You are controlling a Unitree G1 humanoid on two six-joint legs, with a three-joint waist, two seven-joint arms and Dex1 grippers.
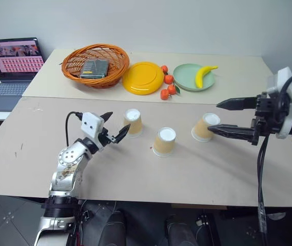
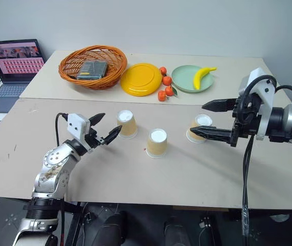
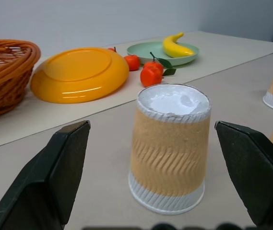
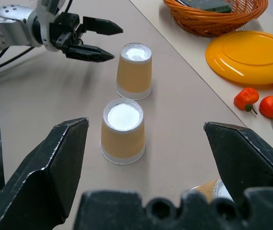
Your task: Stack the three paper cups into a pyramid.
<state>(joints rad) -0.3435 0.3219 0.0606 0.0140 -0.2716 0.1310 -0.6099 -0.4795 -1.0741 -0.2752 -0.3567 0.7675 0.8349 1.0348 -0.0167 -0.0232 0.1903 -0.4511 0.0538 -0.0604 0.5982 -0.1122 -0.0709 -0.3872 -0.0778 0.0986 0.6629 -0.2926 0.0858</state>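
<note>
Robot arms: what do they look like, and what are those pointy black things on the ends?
Each end effector, the left and the right, has two long black fingers tapering to points. The left arm is shiny silver metal with scuffs, a white box at the wrist and a thin black cable. The right arm is black and grey with white covers and thick black cables looping down.

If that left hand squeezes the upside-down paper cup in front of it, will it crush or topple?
Probably light: the paper cup is thin ribbed paper, so a hard squeeze may dent it. Resting on its wide rim, it likely slides rather than tips. The ribbed sides should help the left hand grip it.
</note>
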